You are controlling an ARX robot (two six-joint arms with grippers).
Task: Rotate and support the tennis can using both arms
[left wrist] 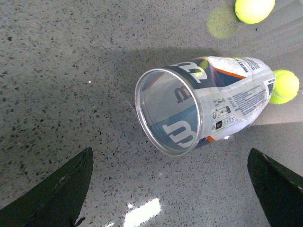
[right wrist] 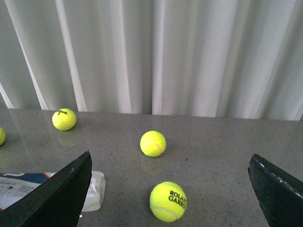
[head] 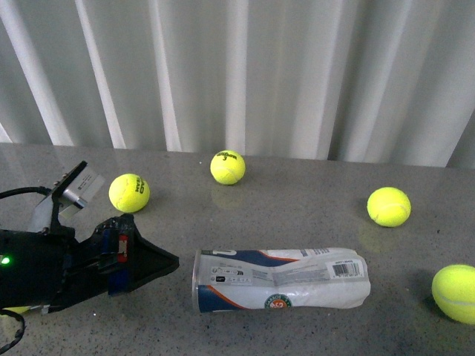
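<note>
Left gripper [head: 168, 261] nearest, low over grey speckled table [head: 297, 215], jaws spread wide, empty, facing open rim of tennis can [head: 278, 279]. Can on its side, just beside fingertips, apart. Right gripper [right wrist: 170, 155] likewise spread, empty. Tennis balls [head: 227, 167] scattered beyond. White curtain [head: 245, 74] behind.
</note>
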